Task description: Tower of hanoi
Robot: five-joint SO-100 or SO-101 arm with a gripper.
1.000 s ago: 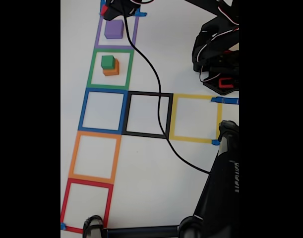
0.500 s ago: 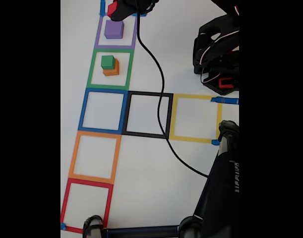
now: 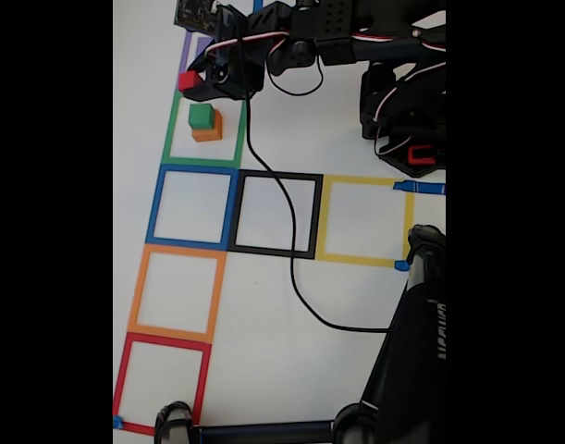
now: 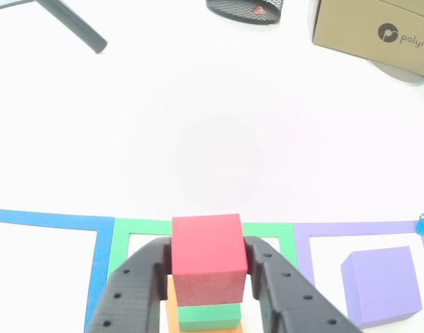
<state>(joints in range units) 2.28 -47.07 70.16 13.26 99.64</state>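
My gripper (image 3: 193,81) is shut on a small red cube (image 3: 187,80) at the upper left edge of the green tape square (image 3: 174,129) in the fixed view. Inside that square a green cube (image 3: 201,115) sits on a wider orange cube (image 3: 209,132). In the other view the red cube (image 4: 206,257) is clamped between my black fingers (image 4: 139,284), just above the green cube (image 4: 209,316) and the orange cube (image 4: 171,306). A purple cube (image 4: 378,284) rests in the purple square (image 4: 323,232) to the right. In the fixed view my arm hides it.
Blue (image 3: 159,205), black (image 3: 276,176), yellow (image 3: 363,181), orange (image 3: 137,289) and red (image 3: 162,340) tape squares lie on the white table. A black cable (image 3: 291,268) crosses the black square. The arm base (image 3: 411,120) stands at right, a black stand (image 3: 411,351) at lower right. A cardboard box (image 4: 375,28) sits far back.
My gripper has carried the red cube from the far end of the purple square toward the green square. The arm now covers the purple cube in the fixed view.
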